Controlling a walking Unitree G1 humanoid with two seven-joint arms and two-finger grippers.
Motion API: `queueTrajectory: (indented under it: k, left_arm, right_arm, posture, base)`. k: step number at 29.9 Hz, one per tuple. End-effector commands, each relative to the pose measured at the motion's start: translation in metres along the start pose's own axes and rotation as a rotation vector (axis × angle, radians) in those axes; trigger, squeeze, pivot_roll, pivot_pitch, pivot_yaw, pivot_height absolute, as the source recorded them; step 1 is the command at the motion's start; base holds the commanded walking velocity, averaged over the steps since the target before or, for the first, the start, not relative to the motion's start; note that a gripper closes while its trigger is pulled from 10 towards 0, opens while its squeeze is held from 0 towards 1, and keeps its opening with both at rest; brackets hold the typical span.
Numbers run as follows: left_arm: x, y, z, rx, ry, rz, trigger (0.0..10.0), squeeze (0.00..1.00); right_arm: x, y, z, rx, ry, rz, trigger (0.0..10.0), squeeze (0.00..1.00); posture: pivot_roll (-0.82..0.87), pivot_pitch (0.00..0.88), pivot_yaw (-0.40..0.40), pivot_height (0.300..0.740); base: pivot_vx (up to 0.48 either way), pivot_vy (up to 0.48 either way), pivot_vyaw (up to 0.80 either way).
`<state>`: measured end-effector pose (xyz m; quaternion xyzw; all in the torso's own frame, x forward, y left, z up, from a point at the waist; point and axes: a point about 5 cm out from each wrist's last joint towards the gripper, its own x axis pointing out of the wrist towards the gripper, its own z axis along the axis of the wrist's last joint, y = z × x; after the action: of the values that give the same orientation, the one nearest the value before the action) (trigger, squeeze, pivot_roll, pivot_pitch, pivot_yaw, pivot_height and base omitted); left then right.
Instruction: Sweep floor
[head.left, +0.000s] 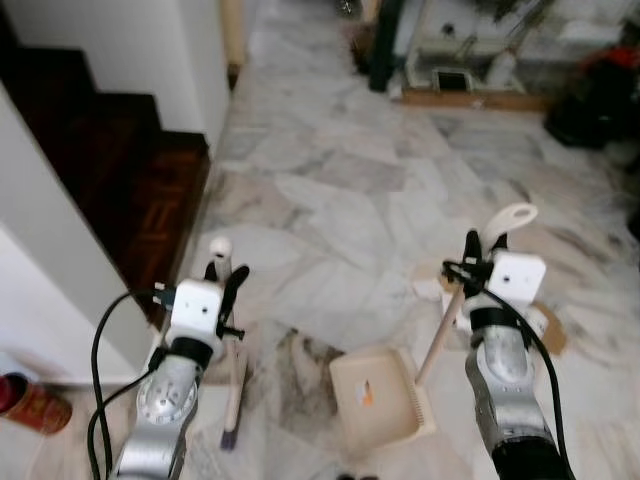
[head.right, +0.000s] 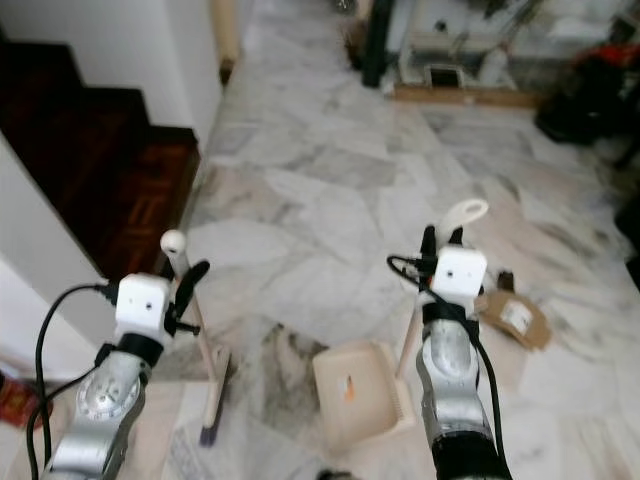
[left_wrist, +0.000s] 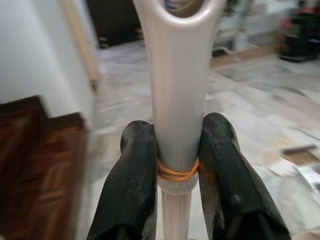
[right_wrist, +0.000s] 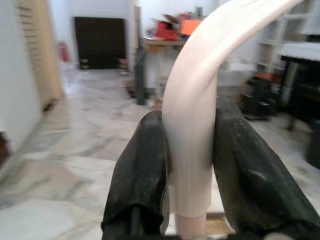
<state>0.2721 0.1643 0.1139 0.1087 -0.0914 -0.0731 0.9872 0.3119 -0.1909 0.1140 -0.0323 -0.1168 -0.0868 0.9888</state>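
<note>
Left eye view shows you both tools already in hand. Your left gripper (head.left: 225, 283) is clamped on the broom (head.left: 232, 385) handle near its rounded top, and the left wrist view confirms both fingers (left_wrist: 132, 175) pressed against the pale shaft. The broom head rests on the marble floor (head.left: 340, 200) just left of the dustpan (head.left: 380, 395). Your right gripper (head.left: 482, 255) is closed around the dustpan's handle, below its loop, with the pan sitting flat on the floor between your two arms. So the pickup looks done, but the sweeping seems barely begun: a dark smudge (head.left: 295, 375) lies between broom and pan, and cardboard scraps (head.right: 515, 318) sit just to the right of your right arm. The pan looks nearly empty, apart from one small orange mark, so most of the collecting is still ahead of you.
</note>
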Motion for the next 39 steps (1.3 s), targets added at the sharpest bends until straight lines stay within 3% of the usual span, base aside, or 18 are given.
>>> queueTrajectory:
  k: [1, 11, 39]
  left_arm:
    - [0.0032, -0.0015, 0.0087, 0.007, -0.049, -0.006, 10.0, 0.00]
    - [0.0033, -0.0030, 0.0083, 0.010, -0.044, -0.008, 10.0, 0.00]
    - [0.0036, -0.0037, 0.0079, 0.012, -0.044, 0.001, 10.0, 0.00]
  right_arm:
    - [0.0021, -0.0048, 0.0071, 0.006, -0.033, -0.022, 10.0, 0.00]
    - [0.0029, -0.0028, 0.0111, -0.005, -0.053, -0.005, 10.0, 0.00]
    - [0.0042, -0.0027, 0.0094, -0.002, -0.042, 0.005, 10.0, 0.00]
  posture:
    - [0.03, 0.104, -0.010, 0.740]
    - [0.03, 0.108, -0.014, 0.740]
    - [0.03, 0.097, -0.024, 0.740]
  base:
    - [0.000, 0.000, -0.77]
    - [0.000, -0.029, -0.35]
    - [0.000, -0.421, 0.00]
